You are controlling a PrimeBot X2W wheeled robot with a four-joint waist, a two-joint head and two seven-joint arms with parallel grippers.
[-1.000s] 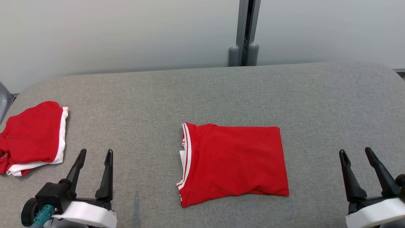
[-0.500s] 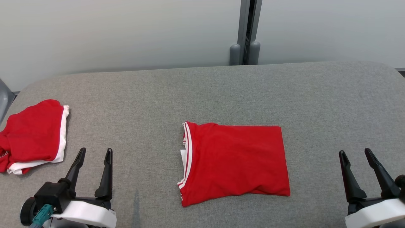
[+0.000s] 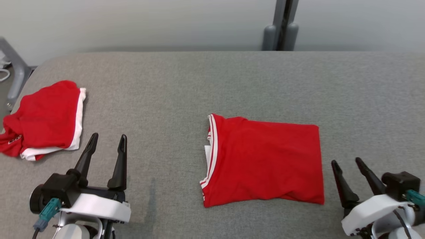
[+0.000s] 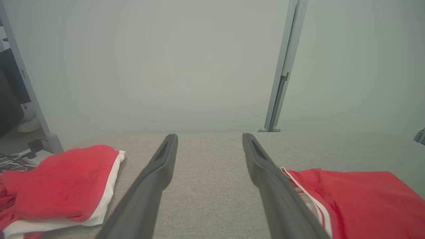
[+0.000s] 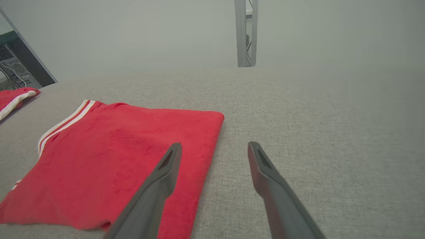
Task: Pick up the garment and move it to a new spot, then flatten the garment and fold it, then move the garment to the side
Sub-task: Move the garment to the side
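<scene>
While left claw and right claw gape empty: folded garment; best pinch 3 and 9 o'clock edges, lift level.

The garment is showing red with white-striped trim on the grey counter; left of it, a second garment is showing red with a white band.

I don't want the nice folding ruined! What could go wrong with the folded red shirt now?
1. The left gripper and right gripper are both open and off the shirt; pinching just its top layer might pull the fold apart.
2. Another red garment lies at the left end of the table; sliding the shirt that way could bump it.
</scene>
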